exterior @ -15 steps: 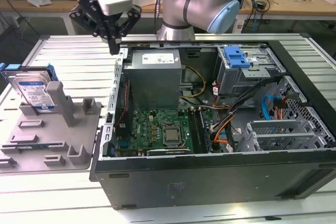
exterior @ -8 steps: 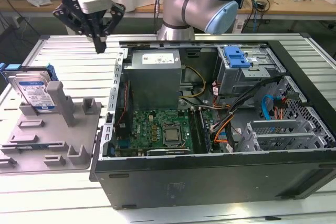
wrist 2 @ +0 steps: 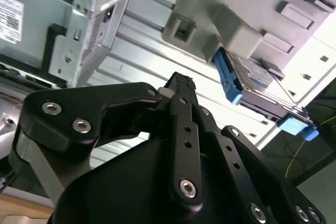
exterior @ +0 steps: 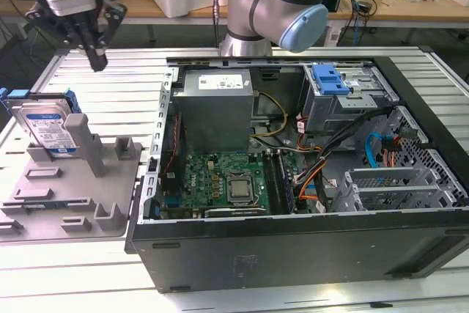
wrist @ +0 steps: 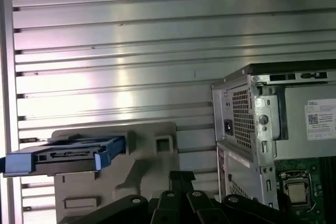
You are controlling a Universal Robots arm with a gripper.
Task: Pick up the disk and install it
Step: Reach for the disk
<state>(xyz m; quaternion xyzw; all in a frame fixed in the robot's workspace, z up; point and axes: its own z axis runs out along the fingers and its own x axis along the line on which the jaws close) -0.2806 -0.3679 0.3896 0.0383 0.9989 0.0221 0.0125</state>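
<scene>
Your gripper [exterior: 96,62] hangs with fingers pressed together, gripping nothing, above and apart from the disk [exterior: 45,128]. The disk stands on edge in the grey fixture [exterior: 102,190] at the exterior view's left, beside the open computer case [exterior: 293,247].

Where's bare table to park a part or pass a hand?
Bare table slats beyond the grey tray, up to the case wall; the gripper hangs over them. Another free strip along the table's near edge. Crowded: cables by the drive cage inside the case, and the tray's end where the disk stands.
</scene>
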